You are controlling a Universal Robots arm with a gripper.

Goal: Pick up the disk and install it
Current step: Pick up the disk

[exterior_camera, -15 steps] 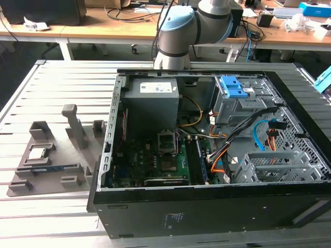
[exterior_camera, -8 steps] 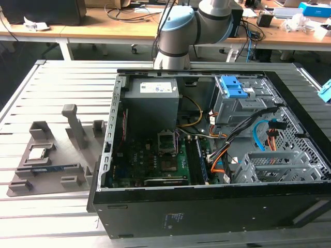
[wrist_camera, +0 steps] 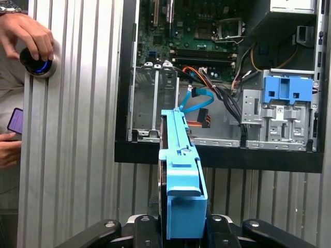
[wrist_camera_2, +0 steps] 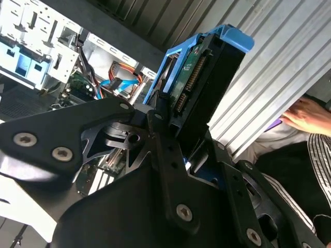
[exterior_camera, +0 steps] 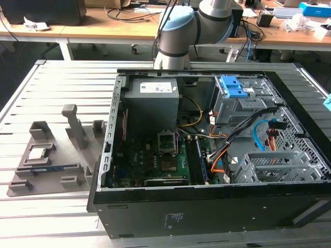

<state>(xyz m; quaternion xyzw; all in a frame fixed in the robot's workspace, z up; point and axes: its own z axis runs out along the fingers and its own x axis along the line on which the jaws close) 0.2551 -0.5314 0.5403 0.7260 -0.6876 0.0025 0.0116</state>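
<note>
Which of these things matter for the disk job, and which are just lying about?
Part of the job: the disk, held in the tool; the open computer case.
Lying about: the grey parts holder; the small chip.

Exterior view overlooks open case [exterior_camera: 207,212]; wrist views share it.

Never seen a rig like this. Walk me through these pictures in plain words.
One robot arm works over an opened computer case on a slatted metal table. The exterior view looks on from off the arm; both wrist views ride on it. In the first wrist view its gripper is shut on the disk, a drive in a blue carrier, not yet installed. A grey parts holder lies at the exterior view's left. A person's hand rests on a round button.
</note>
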